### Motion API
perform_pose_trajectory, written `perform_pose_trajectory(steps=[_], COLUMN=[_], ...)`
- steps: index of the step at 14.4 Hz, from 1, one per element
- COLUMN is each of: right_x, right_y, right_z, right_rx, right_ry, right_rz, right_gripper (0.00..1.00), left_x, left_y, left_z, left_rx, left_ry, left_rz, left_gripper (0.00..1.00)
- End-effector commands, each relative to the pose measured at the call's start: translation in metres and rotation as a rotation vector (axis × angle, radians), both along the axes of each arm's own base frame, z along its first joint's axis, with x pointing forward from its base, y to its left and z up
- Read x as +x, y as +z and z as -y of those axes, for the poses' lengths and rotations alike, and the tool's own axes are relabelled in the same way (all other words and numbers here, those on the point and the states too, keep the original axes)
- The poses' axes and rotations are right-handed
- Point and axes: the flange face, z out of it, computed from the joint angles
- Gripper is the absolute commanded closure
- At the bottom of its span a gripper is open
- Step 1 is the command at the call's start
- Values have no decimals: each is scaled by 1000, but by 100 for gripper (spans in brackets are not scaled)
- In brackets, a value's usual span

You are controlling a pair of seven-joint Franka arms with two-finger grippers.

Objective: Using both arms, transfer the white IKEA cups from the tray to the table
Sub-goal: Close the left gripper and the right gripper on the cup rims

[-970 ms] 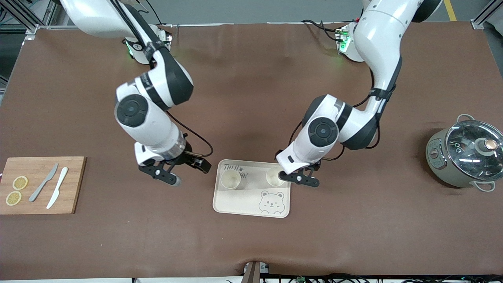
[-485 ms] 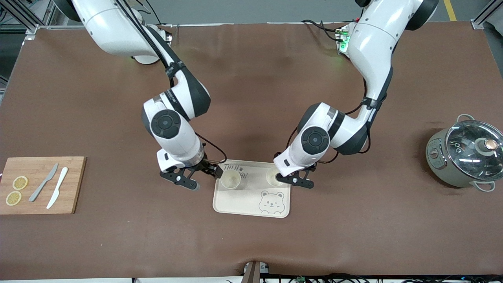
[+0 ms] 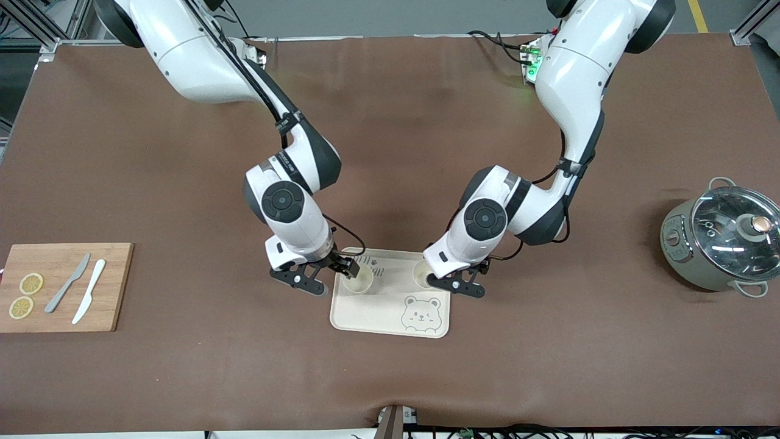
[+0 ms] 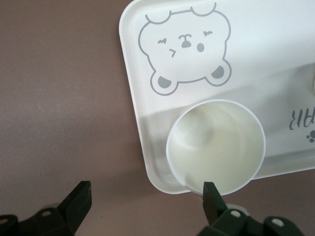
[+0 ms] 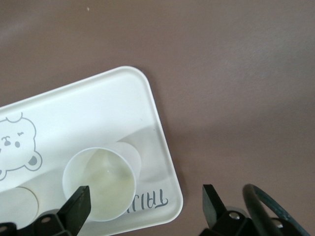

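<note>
both open grippers (image 3: 454,285) (image 3: 328,277) flank tray's (image 3: 378,314) cups (image 3: 359,278) (image 3: 421,274).

The left gripper (image 3: 453,283) covers part of one white cup (image 3: 420,274) on the tray (image 3: 390,317). The tray's lettering (image 3: 372,266) is partly hidden by the other cup (image 3: 359,281) and unreadable. In both wrist views the tray runs off the edge.

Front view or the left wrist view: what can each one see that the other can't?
Only the front view shows the cutting board with its knives and lemon slices, the pot, and the open right gripper. Only the left wrist view looks straight down into the cup under the open left gripper. Both show the bear tray.
</note>
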Motion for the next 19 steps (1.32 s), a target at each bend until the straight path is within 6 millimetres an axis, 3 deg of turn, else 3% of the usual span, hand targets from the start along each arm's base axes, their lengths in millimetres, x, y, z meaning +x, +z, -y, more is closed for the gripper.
perform_pose_trajectory(steps=[1,10,18,19], right_x=[3,-3,-6,-5], right_y=[-10,-55,-67,-67], right_z=[-5,-18,-24,-24], right_rx=[-28,-68,-53,-52], right_ry=[-1,-5,4,3], right_rz=[19,53,60,61], right_gripper=[0,0,1,18], left_x=[4,8,9,9], left_y=[1,-14,-18,-18], left_z=[4,7,10,10], left_rx=[10,-13,-28,-29], left_ry=[5,4,-10,-9], left_rz=[28,60,79,82], left_gripper=[0,0,0,0])
